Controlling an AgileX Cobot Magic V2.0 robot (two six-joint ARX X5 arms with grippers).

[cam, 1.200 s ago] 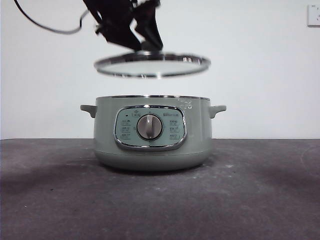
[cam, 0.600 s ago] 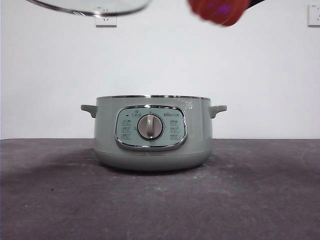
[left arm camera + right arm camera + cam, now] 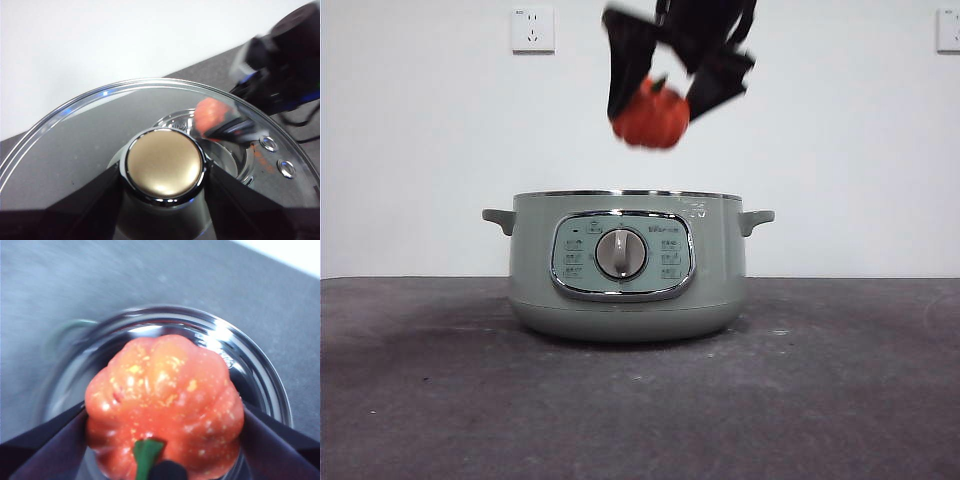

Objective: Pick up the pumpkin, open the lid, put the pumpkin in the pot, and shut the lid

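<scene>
Right claw (image 3: 665, 100) clamped on the pumpkin (image 3: 651, 113), hanging in the air right above the open pot (image 3: 626, 265), clear of the rim. In the right wrist view the pumpkin (image 3: 165, 405) pinched on its ribbed flanks between both jaws, green stem toward the wrist, shiny inner bowl of the pot (image 3: 250, 370) directly beneath.

Handling guess: small, hollow-looking toy, so light; glossy skin likely slippery; rounded ribs give the jaws little flat to bite on. Side grip across the widest part looks right; stem too thin to hold by. Short drop into the metal bowl probably harmless, though a bounce or roll is possible.

Left claw (image 3: 162, 172) closed on the knob (image 3: 163, 163) of the lid (image 3: 75, 135), jaws on either side of it. Lid out of the front view, held aloft off to the side; pot and the other arm visible through the glass. Glass plus chrome rim: heavier, fragile, knob the only sane hold.

Versus half a second ago: pumpkin down from the top edge and shifted over the pot centre, now sharp enough to make out with its claw; lid gone from the upper left corner, wall socket (image 3: 533, 28) uncovered. Versus a second ago: lid no longer hovering just above the pot. Pot unmoved on the tabletop (image 3: 420, 400).
</scene>
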